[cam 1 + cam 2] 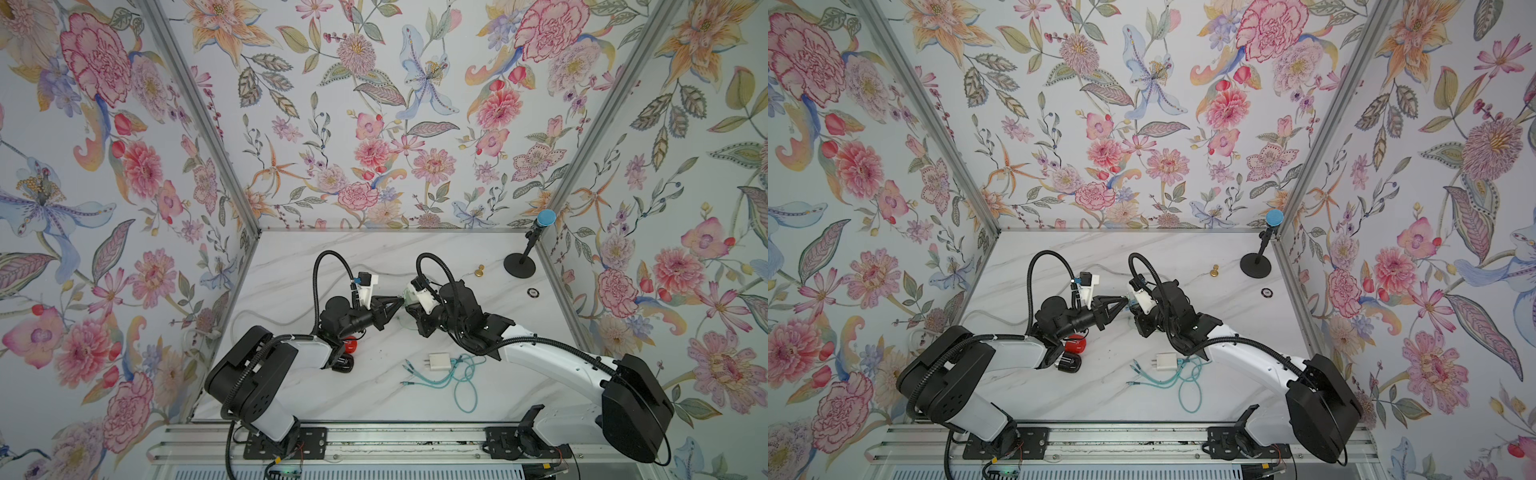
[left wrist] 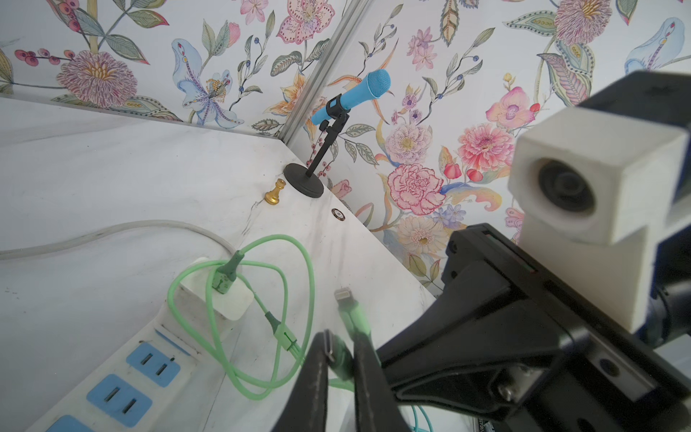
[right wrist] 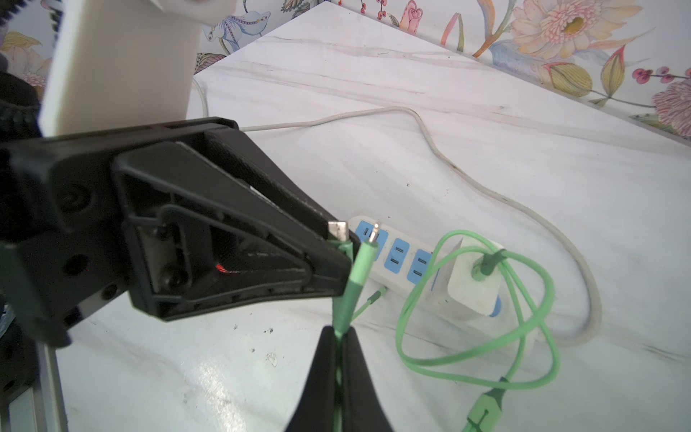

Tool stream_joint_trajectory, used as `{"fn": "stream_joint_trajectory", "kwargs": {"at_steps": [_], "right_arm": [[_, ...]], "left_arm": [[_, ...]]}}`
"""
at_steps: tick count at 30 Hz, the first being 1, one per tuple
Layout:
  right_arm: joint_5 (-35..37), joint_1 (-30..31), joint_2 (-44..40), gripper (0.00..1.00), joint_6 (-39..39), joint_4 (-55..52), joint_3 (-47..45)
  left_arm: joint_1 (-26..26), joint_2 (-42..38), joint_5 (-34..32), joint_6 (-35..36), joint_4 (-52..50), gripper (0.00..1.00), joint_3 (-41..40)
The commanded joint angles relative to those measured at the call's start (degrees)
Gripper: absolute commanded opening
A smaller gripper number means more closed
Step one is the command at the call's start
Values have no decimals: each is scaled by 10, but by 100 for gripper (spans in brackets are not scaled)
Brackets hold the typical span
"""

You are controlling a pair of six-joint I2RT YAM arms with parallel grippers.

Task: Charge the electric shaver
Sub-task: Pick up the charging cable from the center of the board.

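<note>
**Both tools grip one green cable (image 3: 355,284) above mid-table.**
Your left tool (image 2: 338,338) is clamped on the cable's flat plug, and your right tool (image 3: 338,333) is closed on a neighbouring branch. Hold the plug square, give slack, then carry it to what looks like the shaver (image 1: 1069,365), half hidden under the left arm at 8 o'clock. Counted: one green cable, one teal cable (image 1: 428,381), two white adapters (image 1: 439,360), one power strip (image 2: 149,359).

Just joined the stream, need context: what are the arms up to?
Both arms meet mid-table by the power strip. The left gripper is clamped on one plug of the green multi-head cable; the right gripper pinches a neighbouring branch. The cable's other end sits in the white adapter in the strip. A red-and-black item, possibly the shaver, lies partly hidden under the left arm.
</note>
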Motion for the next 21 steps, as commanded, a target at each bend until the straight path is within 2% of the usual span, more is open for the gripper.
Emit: {"fn": "stream_joint_trajectory", "kwargs": {"at_steps": [1, 2, 5, 8, 11, 13, 16, 21], "right_arm": [[-2, 7, -12, 0, -2, 10, 0], [2, 6, -13, 0, -3, 9, 0], [16, 2, -18, 2, 0, 2, -8], [31, -4, -30, 9, 5, -3, -19], [50, -15, -45, 33, 10, -16, -28], [60, -21, -56, 42, 11, -28, -32], [46, -28, -78, 42, 11, -33, -37], [-59, -30, -85, 40, -4, -26, -41]], "left_arm": [[4, -1, -7, 3, 1, 6, 5], [5, -1, -5, 3, 1, 0, 5], [7, -3, -5, 3, 1, 0, 3], [9, -7, -4, 6, -3, 0, 0], [9, -11, -4, 9, -9, 0, -3], [10, -12, -4, 10, -11, 0, -3], [10, -13, -4, 11, -13, 0, -3], [10, -9, 6, 4, 0, 0, -2]]}}
